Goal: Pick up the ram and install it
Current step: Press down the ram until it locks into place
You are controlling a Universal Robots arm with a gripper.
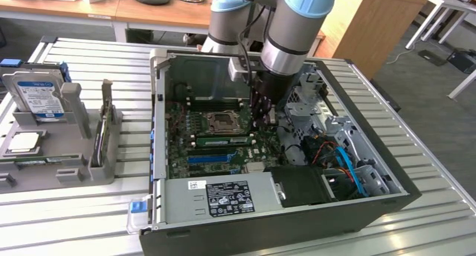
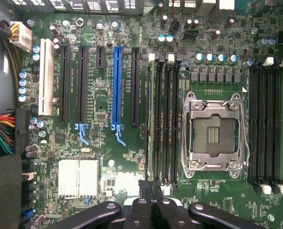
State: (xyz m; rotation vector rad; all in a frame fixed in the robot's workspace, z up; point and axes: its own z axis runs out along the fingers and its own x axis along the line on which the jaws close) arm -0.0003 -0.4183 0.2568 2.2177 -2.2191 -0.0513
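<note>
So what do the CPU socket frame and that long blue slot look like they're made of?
The socket frame looks like bare metal: silvery, shiny, with bright glints along its edges. The blue slot looks like moulded plastic: solid even colour, duller surface. Neither is certain from looks alone.

A slatted metal table (image 1: 416,150) carries two things — an open computer case (image 1: 297,222) and a grey fixture tray (image 1: 44,144).
</note>
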